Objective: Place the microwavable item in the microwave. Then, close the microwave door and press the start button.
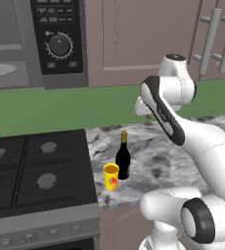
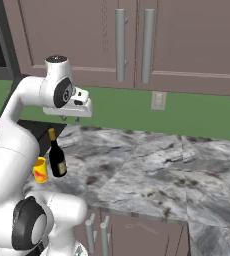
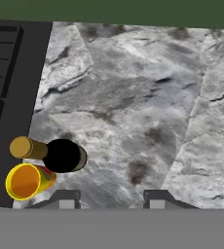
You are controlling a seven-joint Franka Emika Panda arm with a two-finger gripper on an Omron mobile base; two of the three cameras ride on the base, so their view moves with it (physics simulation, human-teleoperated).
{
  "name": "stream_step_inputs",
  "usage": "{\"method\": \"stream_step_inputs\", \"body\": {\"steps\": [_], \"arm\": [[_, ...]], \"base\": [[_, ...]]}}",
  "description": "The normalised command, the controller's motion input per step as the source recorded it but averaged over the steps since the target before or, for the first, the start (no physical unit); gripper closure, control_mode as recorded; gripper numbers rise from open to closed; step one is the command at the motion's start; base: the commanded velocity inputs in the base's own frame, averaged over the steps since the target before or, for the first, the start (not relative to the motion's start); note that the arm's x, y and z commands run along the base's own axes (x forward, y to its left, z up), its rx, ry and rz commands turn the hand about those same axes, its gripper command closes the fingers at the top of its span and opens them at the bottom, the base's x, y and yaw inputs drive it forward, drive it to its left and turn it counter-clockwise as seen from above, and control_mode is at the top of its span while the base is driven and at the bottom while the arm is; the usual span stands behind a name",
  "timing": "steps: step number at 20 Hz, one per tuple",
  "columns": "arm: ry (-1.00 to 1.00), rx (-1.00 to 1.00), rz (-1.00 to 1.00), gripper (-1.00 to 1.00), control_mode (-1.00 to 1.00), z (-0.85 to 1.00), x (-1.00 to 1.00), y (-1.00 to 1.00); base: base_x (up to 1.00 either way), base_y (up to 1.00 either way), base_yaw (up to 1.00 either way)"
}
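Hand view: gripper (image 3: 109,197) part open, holds nothing, high over counter (image 3: 133,97). Step: get yellow cup (image 3: 27,181), just beside wine bottle (image 3: 60,154). Next: move left, go down over cup.

The white Franka arm rises from its base, bends at a dark-jointed elbow and folds forward, its wrist held high with the hand pointing down. The gripper (image 3: 109,199) hangs in the air, its two dark fingertips (image 3: 65,198) parted with nothing between them.
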Motion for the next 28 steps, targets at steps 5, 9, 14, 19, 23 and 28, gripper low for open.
{"method": "stream_step_inputs", "body": {"steps": [5, 9, 14, 19, 23, 28], "arm": [[-0.18, -0.15, -0.02, -1.00, -1.00, -0.04, -0.36, 0.45], [-0.28, -0.33, -0.06, -1.00, -1.00, -0.38, -0.66, 1.00], [-0.01, -0.14, 0.00, -1.00, -1.00, -0.49, -0.52, 1.00], [0.07, -0.10, 0.00, -1.00, -1.00, -0.56, -0.04, 0.37], [0.18, -0.01, 0.08, -1.00, -1.00, -0.64, -0.06, 0.10], [0.18, -0.04, 0.12, -1.00, -1.00, -0.42, -0.08, 0.28]], "base": [[0.00, 0.00, 0.00], [0.00, 0.00, 0.00], [0.00, 0.00, 0.00], [0.00, 0.00, 0.00], [0.00, 0.00, 0.00], [0.00, 0.00, 0.00]]}}
